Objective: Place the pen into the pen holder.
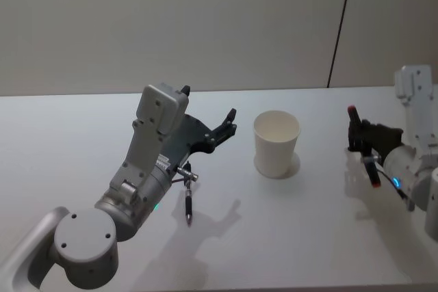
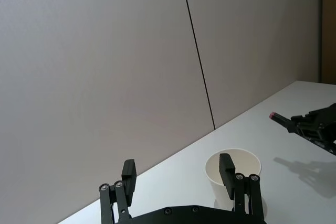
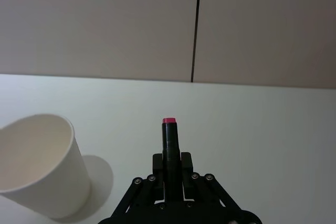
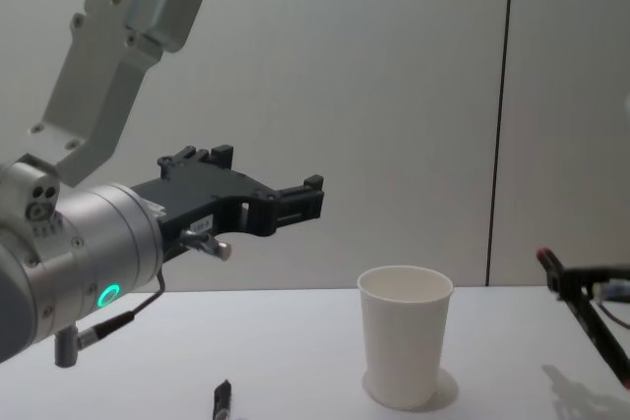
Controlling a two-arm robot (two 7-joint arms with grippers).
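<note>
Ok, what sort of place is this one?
Likely a robotics test bench: a white table, a blank panelled wall, and a cup and pen as props.

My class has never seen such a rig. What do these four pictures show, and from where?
A robot with two arms, each ending in a gripper. One picture looks down from its head, one across from its chest, one from each wrist. On the white table stands a white paper cup, the pen holder. The right gripper is shut on a black pen with a pink end, right of the cup. The left gripper is open and empty, above the table. Another dark pen seems to lie near the left arm.
</note>
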